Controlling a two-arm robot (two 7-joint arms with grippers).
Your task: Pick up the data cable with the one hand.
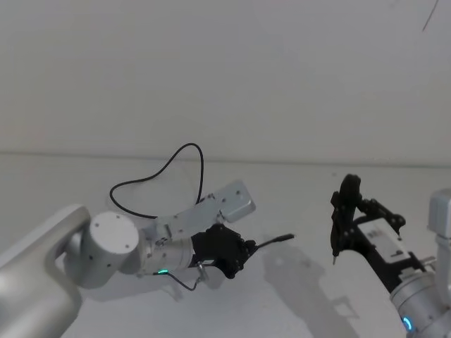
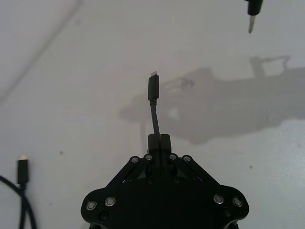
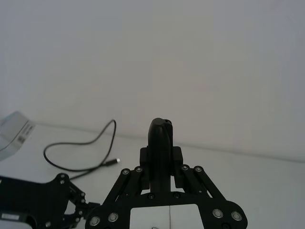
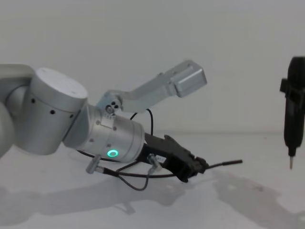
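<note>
Your left gripper [image 1: 244, 252] sits low over the white table [image 1: 63, 179], left of centre and fairly near you. It reaches toward the right, and a green light [image 4: 112, 153] glows on its silver wrist. Its two black fingers [image 2: 153, 141] are pinched on the data cable [image 1: 201, 165] a little way behind one plug. That plug [image 2: 153, 88] sticks straight out past the fingertips, pointing right. In the chest view you can see the plug end [image 4: 232, 163] held clear of the table, with its shadow lying below it. Behind the grip the cord runs back to a big open curl on the table on the far side of the arm. The cable's other plug [image 2: 22, 170] lies flat on the table beside the gripper, apart from it. A silver bracket [image 4: 188, 78] juts up and to the right above the left wrist. Your right gripper [image 1: 344, 215] stands at the right of the scene, well apart from the cable and raised above the table. Its fingers are closed on a slim black tool [image 4: 294, 102]. The tool stands upright with its pointed metal tip [image 4: 290, 164] aimed down and off the surface.
</note>
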